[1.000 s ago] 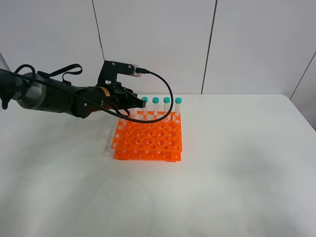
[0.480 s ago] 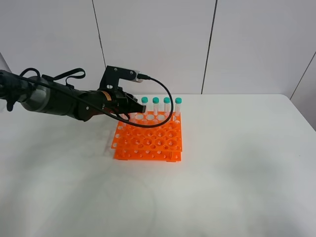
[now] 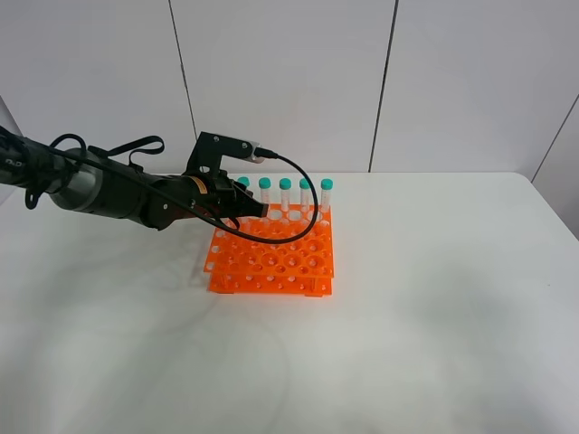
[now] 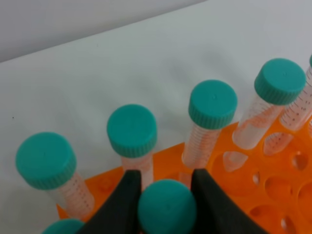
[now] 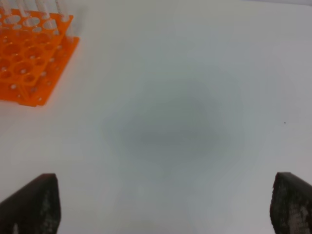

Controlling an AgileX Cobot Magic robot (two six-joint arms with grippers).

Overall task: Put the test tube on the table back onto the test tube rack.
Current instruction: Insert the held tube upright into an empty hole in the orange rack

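Observation:
The orange test tube rack (image 3: pixel 271 258) stands on the white table (image 3: pixel 416 344). Several teal-capped tubes (image 3: pixel 285 184) stand in its back row. My left gripper (image 3: pixel 251 208) is low over the rack's back left corner. In the left wrist view the left gripper (image 4: pixel 166 195) has its two black fingers (image 4: pixel 122 200) closed against the cap of the test tube (image 4: pixel 166 208), which stands upright just in front of the back-row tubes (image 4: pixel 213 104). The tube's body is hidden under its cap. My right gripper (image 5: pixel 161 209) is open and empty above bare table, away from the rack (image 5: pixel 29 63).
A white panelled wall (image 3: pixel 289 81) rises behind the table's far edge. The left arm's black cable (image 3: pixel 303 217) loops over the rack's back rows. The right arm is outside the exterior high view.
My left gripper has sunk lower over the rack's back left corner, and a fifth back-row cap now shows behind it. The rack has not moved.

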